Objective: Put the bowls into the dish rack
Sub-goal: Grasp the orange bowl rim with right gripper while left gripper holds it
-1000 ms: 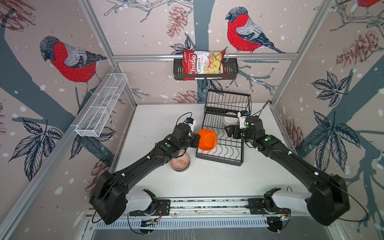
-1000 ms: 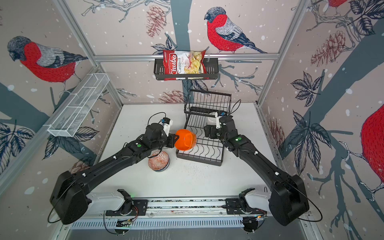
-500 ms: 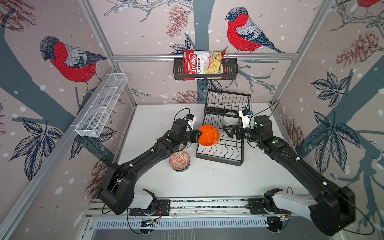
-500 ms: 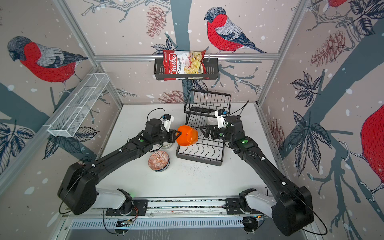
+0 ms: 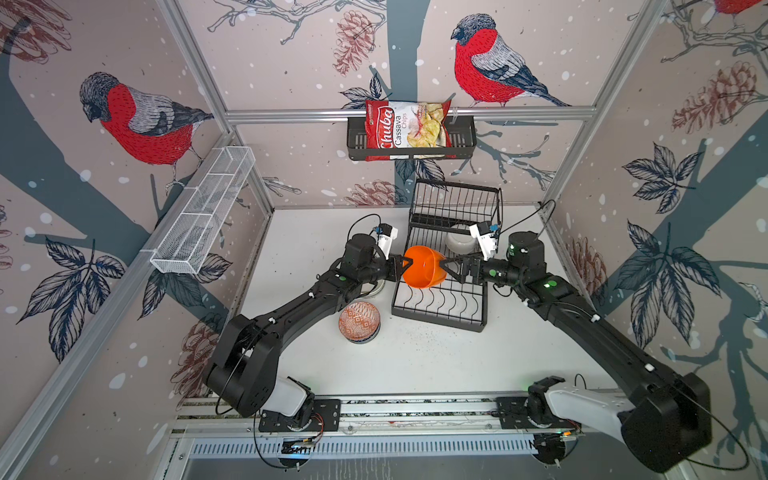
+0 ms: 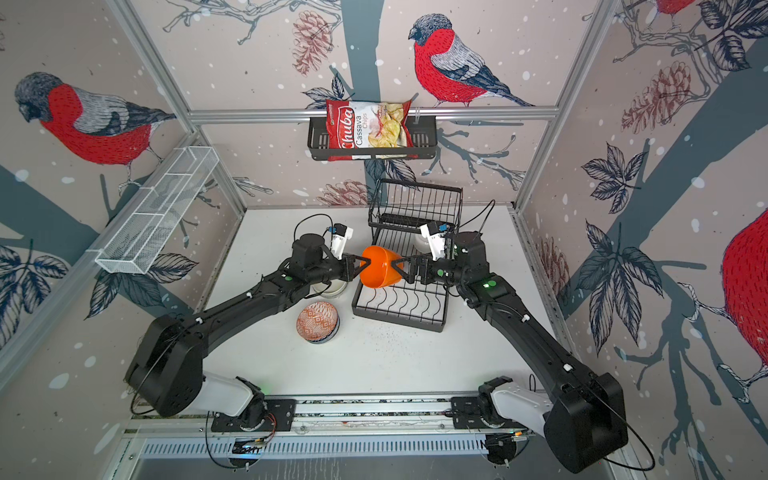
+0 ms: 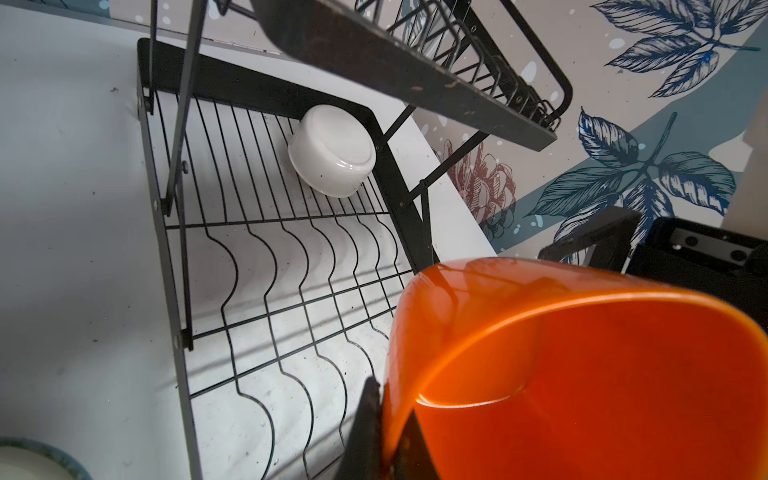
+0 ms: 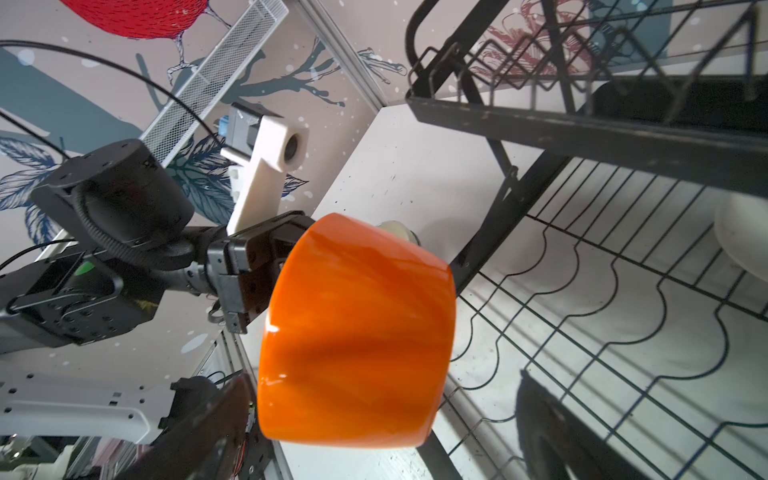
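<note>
My left gripper (image 5: 405,262) (image 7: 388,399) is shut on the rim of an orange bowl (image 5: 424,268) (image 6: 380,268), holding it tilted in the air over the left edge of the black wire dish rack (image 5: 440,316) (image 7: 166,249). My right gripper (image 5: 446,268) (image 8: 382,395) is open; its fingers stand on either side of that bowl (image 8: 357,332) with gaps showing. A white bowl (image 5: 459,245) (image 7: 332,151) lies upside down in the rack under the raised tier. An orange-red patterned bowl (image 5: 358,322) sits stacked on the table to the left of the rack, by its front corner.
Another pale bowl (image 5: 372,289) is half hidden under my left arm. A black wall basket (image 5: 461,137) holds a chips bag (image 5: 405,131) at the back. A white mesh tray (image 5: 203,212) hangs on the left wall. The rack's raised tier (image 8: 582,124) is close above the bowl.
My left gripper carried the orange bowl up and right, toward the rack. My right gripper opened wide and moved left until its fingers straddled the bowl.
</note>
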Robot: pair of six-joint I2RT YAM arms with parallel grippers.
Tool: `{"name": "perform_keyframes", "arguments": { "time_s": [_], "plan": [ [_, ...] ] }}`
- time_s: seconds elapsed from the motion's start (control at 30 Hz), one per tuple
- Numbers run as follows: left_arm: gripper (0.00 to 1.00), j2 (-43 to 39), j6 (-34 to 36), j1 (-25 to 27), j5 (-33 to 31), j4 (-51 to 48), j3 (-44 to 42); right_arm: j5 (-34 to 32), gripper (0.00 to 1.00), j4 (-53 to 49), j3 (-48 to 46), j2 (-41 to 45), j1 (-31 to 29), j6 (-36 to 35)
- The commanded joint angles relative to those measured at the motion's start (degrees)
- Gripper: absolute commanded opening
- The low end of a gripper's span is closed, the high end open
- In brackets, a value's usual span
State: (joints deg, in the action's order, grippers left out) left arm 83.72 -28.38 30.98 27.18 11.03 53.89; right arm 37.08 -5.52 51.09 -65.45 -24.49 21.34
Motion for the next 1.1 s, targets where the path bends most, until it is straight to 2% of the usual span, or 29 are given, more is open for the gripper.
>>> {"name": "perform_keyframes", "arguments": {
  "time_s": [0.0,0.33,0.77,1.07],
  "plan": [
    [0.00,0.3,-0.6,-0.2,2.2,5.1,0.8,2.9,0.99,2.8,-0.2,0.7,-0.5,0.6],
    [0.00,0.7,-1.5,-0.4,4.9,7.3,1.0,0.8,0.99,3.8,-0.4,0.0,-2.0,1.9],
    [0.00,0.5,-1.3,-0.4,4.5,7.5,0.4,-0.3,1.00,5.4,0.2,-1.4,-3.8,3.9],
    [0.00,0.5,-1.1,-0.4,3.9,7.4,0.3,-1.4,0.96,5.7,0.3,-2.3,-4.7,4.9]
  ]
}}
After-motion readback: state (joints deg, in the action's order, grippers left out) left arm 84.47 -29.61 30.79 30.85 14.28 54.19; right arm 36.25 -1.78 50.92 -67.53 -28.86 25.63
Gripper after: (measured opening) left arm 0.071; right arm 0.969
